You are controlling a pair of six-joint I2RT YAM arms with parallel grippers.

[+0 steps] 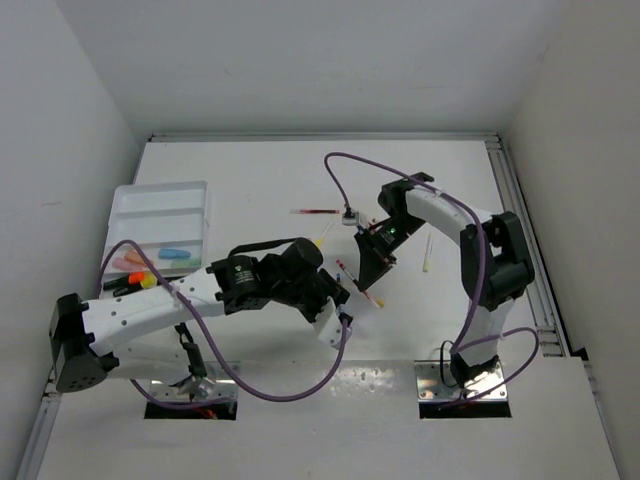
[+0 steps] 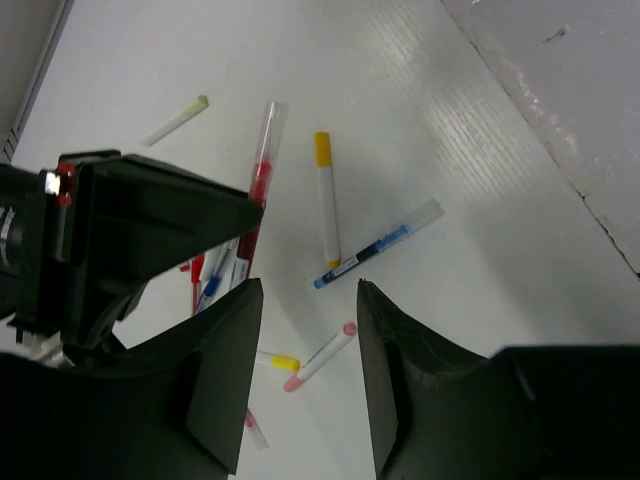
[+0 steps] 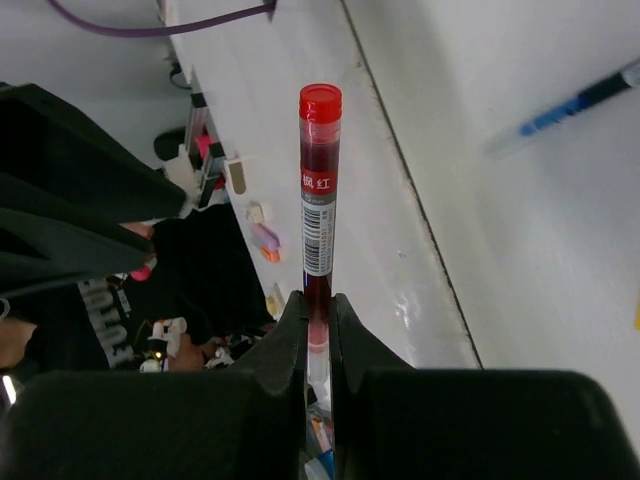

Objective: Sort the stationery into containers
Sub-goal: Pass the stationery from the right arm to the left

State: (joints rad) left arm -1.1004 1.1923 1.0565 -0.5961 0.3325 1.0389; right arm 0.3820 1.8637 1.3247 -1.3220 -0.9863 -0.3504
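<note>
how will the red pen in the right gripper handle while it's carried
Likely stiff: the red pen juts straight from the right gripper without sagging. Probably light, given its thin plastic barrel. Pinched near the middle, the smooth round barrel may pivot or slip.

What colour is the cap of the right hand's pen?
The cap is red; right wrist view.

White tray [image 1: 160,205]; red-capped pen [image 3: 320,150], barcode label; yellow-capped pen [image 2: 322,150]; blue-printed clear pen [image 2: 380,243]; purple cable [image 1: 327,170].
</note>
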